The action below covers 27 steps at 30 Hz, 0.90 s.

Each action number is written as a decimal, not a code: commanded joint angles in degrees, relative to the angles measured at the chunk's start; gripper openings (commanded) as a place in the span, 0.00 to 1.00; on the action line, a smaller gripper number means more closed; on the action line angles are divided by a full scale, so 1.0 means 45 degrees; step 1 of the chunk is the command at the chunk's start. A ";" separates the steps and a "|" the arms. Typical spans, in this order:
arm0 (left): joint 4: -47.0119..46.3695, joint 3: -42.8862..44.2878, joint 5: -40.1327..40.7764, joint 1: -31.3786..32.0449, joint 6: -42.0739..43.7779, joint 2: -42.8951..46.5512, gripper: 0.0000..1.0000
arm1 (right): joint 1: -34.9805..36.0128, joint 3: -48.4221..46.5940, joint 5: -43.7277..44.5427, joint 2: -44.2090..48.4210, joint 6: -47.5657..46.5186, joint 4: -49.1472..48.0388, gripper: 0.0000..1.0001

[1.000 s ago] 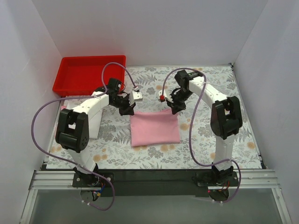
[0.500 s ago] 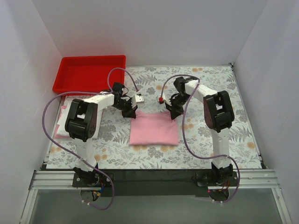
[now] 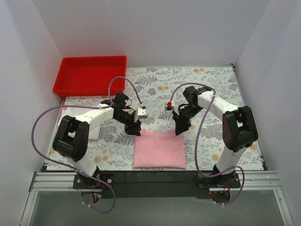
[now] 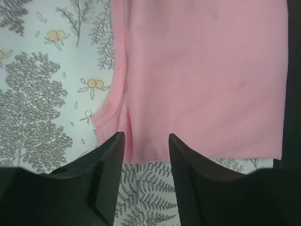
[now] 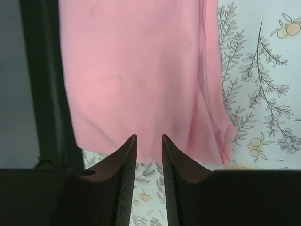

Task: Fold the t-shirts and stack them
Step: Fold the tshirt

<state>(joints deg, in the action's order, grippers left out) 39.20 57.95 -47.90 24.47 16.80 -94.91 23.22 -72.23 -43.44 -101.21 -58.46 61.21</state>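
Observation:
A light pink folded t-shirt (image 3: pixel 159 149) lies flat on the floral tablecloth, its near edge at the table's front edge. My left gripper (image 3: pixel 136 130) is at the shirt's far left corner. In the left wrist view the shirt (image 4: pixel 202 70) has its edge between the tips of this gripper (image 4: pixel 146 136), whose jaws stand partly open with tablecloth showing between them. My right gripper (image 3: pixel 178 130) is at the far right corner. In the right wrist view the gripper (image 5: pixel 148 136) has a narrow gap over the edge of the shirt (image 5: pixel 136 61).
A red tray (image 3: pixel 89 75) stands at the back left. More white and pink cloth (image 3: pixel 95 133) lies at the left, mostly hidden by the left arm. The black front rail (image 5: pixel 42 94) runs just past the shirt's near edge.
Both grippers have moved toward the front of the table, and the pink shirt has slid with them to the front edge.

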 commanded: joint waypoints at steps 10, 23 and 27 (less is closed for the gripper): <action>-0.5656 -0.0006 -0.0648 0.2041 -0.5448 0.0489 0.48 | -0.1215 -0.0907 -0.4468 -0.1786 0.8421 -0.4863 0.11; -0.7109 -0.0222 0.0273 0.3195 -0.6994 -0.1427 0.48 | -0.1235 0.0952 -0.4760 -0.1825 1.2893 -0.9520 0.07; -0.7149 -0.0261 0.0449 0.3332 -0.6644 -0.1798 0.47 | -0.1235 0.1148 -0.4722 -0.1864 1.2717 -0.9501 0.07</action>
<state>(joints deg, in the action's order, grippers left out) 8.54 57.06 -46.61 38.96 -13.93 -103.26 17.47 -67.64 -62.94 -109.78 -2.42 20.53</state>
